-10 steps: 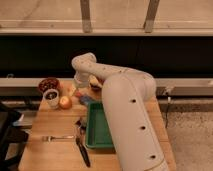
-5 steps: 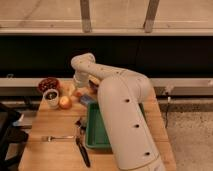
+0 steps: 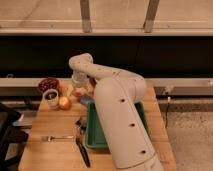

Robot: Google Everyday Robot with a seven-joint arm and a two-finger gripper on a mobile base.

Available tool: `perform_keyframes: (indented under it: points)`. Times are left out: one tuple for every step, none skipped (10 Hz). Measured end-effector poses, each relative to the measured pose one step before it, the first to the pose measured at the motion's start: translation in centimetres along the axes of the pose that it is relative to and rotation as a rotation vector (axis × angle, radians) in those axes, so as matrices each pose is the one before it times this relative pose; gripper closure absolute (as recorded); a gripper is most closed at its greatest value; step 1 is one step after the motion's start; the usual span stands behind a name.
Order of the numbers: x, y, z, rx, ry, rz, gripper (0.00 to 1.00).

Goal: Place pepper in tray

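Orange-red pepper (image 3: 81,93), left of centre, is probably handling light, firm and slick, best held mid-body. Gripper (image 3: 80,84) is hanging just above it; grasp cannot be told.

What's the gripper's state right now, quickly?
Gripper: low over the tabletop, near the far corner of the green tray; open or closed cannot be told, nor whether it holds anything.
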Motion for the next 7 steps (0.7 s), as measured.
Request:
perform_keyframes:
  points:
    - [0.044, 0.051, 0.181, -0.00255, 0.00467, -0.00104, 0.51]
    - [0.278, 0.043, 0.338, 0.00014, 0.0117, -0.00289, 0.6]
    - [-0.103, 0.272, 0.08, -0.00159, 0.0, -0.0031, 0.71]
    - [0.14, -0.088, 0.062, -0.00091, 0.00277, 0.00151, 0.82]
    - [0.074, -0.136, -0.09, -0.00066, -0.00037, 0.00209, 0.91]
    - [0.095, -0.113, -0.008, -0.00032, 0.00093, 0.00175, 0.98]
    - [0.053, 0.126, -0.062, 0.001, 0.00292, -0.00295, 1.0]
